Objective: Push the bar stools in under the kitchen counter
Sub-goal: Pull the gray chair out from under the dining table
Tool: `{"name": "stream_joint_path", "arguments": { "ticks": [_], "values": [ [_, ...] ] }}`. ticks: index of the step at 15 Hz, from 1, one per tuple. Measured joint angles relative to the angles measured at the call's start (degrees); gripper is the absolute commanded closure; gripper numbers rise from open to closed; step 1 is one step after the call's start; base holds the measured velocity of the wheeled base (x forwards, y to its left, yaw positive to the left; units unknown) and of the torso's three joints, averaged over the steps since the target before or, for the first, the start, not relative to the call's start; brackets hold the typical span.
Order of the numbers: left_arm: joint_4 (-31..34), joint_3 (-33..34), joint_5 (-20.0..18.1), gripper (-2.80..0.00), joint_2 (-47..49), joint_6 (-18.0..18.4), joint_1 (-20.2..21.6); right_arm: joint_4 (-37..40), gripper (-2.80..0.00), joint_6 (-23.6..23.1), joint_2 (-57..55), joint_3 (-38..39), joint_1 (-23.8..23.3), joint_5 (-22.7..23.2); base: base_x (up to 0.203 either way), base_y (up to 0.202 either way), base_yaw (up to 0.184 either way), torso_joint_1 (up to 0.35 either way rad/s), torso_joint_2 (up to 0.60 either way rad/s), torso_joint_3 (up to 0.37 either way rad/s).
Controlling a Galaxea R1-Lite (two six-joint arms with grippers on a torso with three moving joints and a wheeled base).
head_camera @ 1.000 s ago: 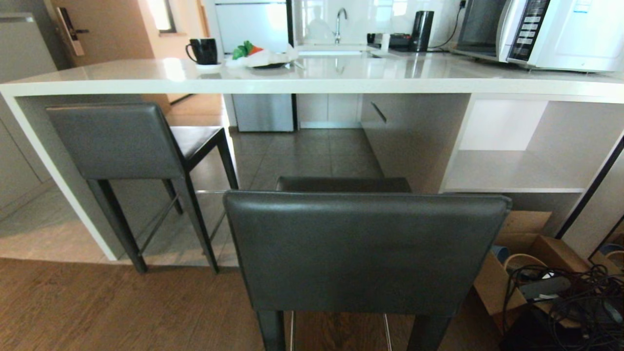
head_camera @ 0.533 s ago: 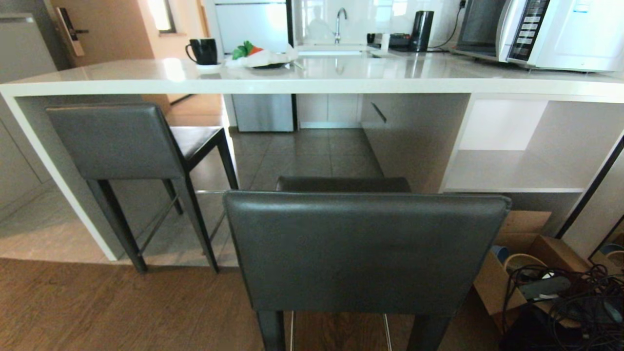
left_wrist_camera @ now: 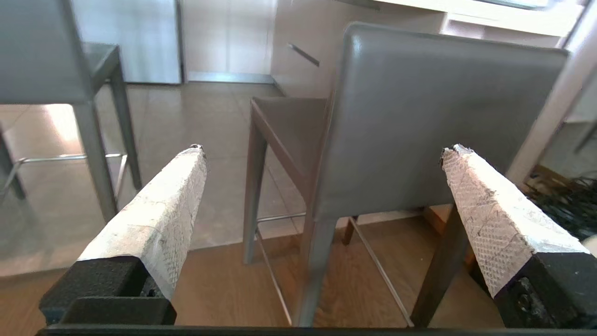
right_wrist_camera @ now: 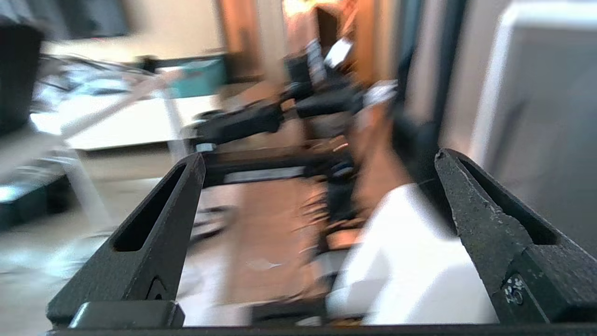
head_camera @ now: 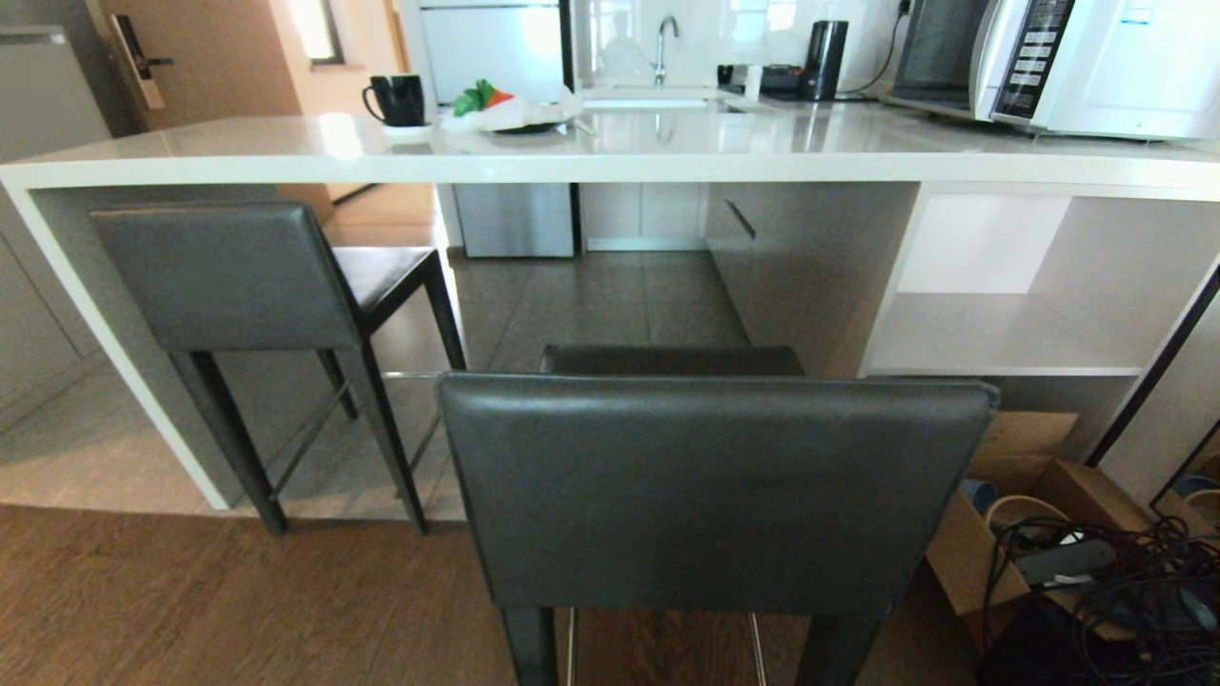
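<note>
- The left gripper stands wide open with nothing between its white, cross-hatched fingers; it hangs behind the near stool's backrest without touching it.
- The right gripper is also spread wide and holds nothing; its black fingers point away at a blurred part of the room, clear of both stools.
- Neither arm shows in the head view.
- The near stool stands on the wood floor with its dark grey backrest facing the robot, still out in front of the counter; only the far end of its seat reaches toward the open gap.
- To its right, on the floor, are a cardboard box and a tangle of black cables.
- The second stool is farther off to the left, beside the counter's white side panel, its seat under the top.
- On the glossy white top sit a black mug, a plate with greens and, at the right, a microwave.
- Beyond are a tap and a black kettle.
</note>
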State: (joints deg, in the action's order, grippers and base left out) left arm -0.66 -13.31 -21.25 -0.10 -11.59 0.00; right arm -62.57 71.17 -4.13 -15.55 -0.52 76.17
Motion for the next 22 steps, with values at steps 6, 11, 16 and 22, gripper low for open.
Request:
{"name": "stream_joint_path", "arguments": {
  "ticks": [6,11,16,22],
  "values": [
    [-0.1,0.9,0.6,-2.8,0.0,0.1,0.0,14.7,-2.8,-22.7,0.0,2.1,0.0,-15.1,0.0,0.0,0.0,0.0,0.0,0.0],
    [0.0,1.5,2.1,-2.8,0.0,3.4,0.0,42.0,-2.8,-46.2,1.8,-0.1,0.0,-31.8,0.0,0.0,0.0,0.0,0.0,0.0],
    [-0.1,5.4,6.3,-2.8,0.0,8.5,0.0,69.1,-2.8,-60.2,3.8,-3.8,0.1,-49.7,0.0,0.0,0.0,0.0,0.0,0.0],
    [-0.2,7.9,7.7,-2.8,0.0,8.5,0.0,69.4,-2.8,-66.7,4.1,4.9,0.1,-71.2,0.0,0.0,0.0,0.0,0.0,0.0]
  ]
}}
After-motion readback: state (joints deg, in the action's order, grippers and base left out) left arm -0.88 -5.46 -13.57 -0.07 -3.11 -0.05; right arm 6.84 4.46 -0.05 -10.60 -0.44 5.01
